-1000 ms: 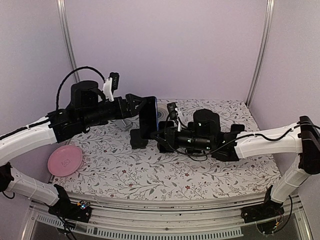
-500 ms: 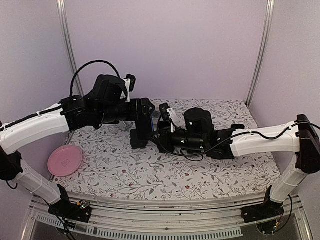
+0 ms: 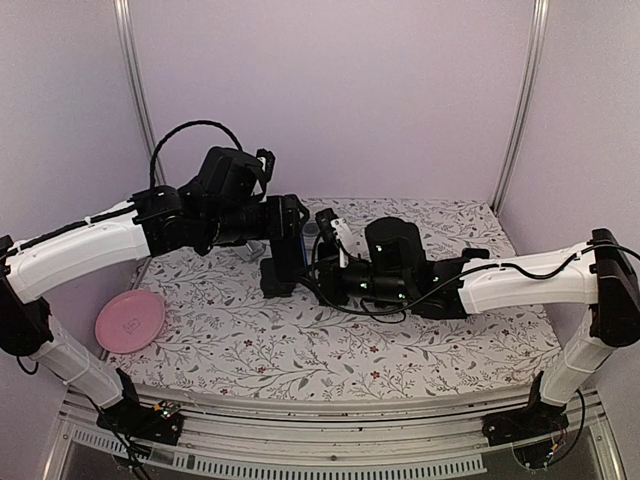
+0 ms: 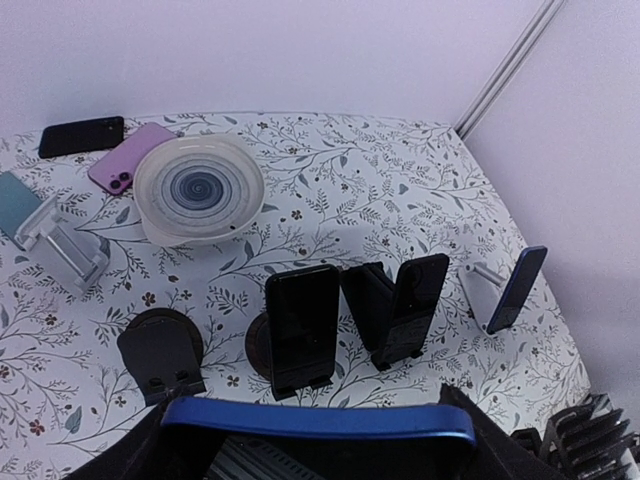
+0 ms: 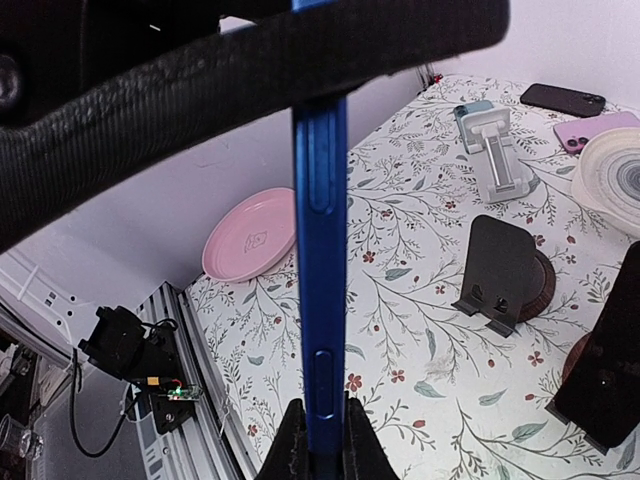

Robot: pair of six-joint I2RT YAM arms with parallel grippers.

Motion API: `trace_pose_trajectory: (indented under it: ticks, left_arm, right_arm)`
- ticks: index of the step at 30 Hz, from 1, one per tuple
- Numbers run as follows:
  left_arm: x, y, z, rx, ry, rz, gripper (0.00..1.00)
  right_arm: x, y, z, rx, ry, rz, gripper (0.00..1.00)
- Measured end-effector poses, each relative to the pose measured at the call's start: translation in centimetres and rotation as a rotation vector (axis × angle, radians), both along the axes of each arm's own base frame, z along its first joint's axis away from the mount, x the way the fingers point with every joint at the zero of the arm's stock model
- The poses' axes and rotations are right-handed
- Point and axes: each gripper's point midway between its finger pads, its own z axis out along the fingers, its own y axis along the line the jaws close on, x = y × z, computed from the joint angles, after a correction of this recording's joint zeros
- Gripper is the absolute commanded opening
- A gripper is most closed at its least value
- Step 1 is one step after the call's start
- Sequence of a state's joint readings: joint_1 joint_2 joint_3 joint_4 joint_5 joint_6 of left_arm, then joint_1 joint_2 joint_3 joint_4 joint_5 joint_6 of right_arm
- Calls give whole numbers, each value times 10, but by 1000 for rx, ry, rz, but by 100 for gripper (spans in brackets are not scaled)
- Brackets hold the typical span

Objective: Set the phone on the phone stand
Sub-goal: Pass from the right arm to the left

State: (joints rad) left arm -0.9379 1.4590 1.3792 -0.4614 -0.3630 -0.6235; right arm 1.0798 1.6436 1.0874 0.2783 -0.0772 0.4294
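At 8 o'clock on the worktop [image 3: 300,345] a pink plate [image 3: 130,321] is lying flat. In the left wrist view, a white holder [image 4: 55,240] is standing at 8 o'clock from the spiral bowl [image 4: 198,188]. The empty black phone stand [image 4: 160,352] is sitting at 7 o'clock, and an upright black phone [image 4: 300,325] is leaning just beside it at 5 o'clock. The left pincer [image 4: 320,450] is standing wide around the phone [image 4: 320,420]; whether it is pressing it, I cannot tell. The phone is blue, with a thin rounded edge and side buttons. It is hanging upright above the worktop, near the middle. The right pincer [image 5: 320,440] is clamping its lower edge.
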Motion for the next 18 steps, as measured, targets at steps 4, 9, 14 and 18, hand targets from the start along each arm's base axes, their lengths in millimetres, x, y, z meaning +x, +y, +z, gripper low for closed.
trace_pose_trajectory:
  ticks: [4,9,14,18]
  left_arm:
    - [0,0,0,-2,1,2,39]
    - [0,0,0,-4,2,3,34]
    - [0,0,1,-3,-1,1,31]
    - [0,2,-2,11,-3,3,31]
  right_arm:
    - [0,0,0,0,-1,0,2]
    - [0,0,0,-1,-1,0,5]
    - [0,0,0,0,-5,4,32]
    - [0,2,6,18,-19,5,55]
